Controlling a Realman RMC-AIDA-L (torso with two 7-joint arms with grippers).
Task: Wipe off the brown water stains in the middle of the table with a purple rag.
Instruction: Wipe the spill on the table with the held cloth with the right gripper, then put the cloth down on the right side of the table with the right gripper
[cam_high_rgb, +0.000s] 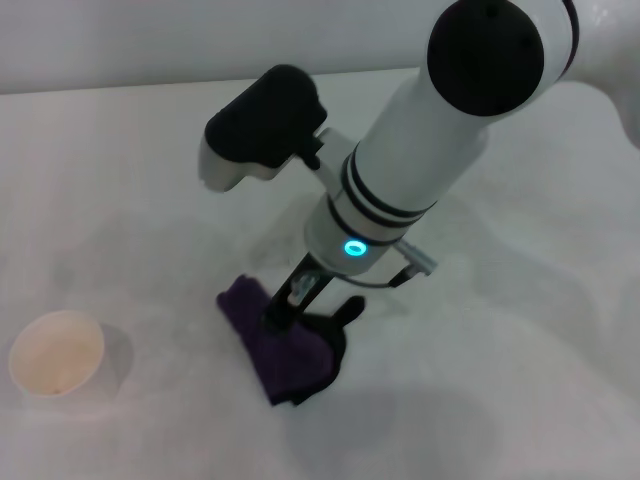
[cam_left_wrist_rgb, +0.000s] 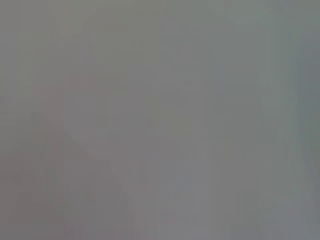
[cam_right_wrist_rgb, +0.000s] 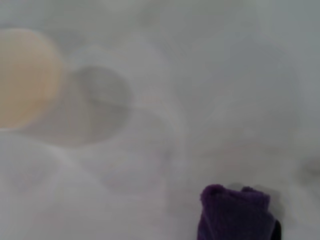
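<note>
1. One arm is at work: your right gripper sits at lower centre of the head view, its dark fingers pressed down onto the purple rag; whether they pinch the cloth, you cannot tell.
2. The purple rag is bunched up at the gripper's fingers, its black edge toward the right.
3. A white cup stands at the lower left, well apart from the rag.
4. No brown stain is distinguishable.
5. The left wrist view shows only grey blur.
6. No readable writing appears.
</note>
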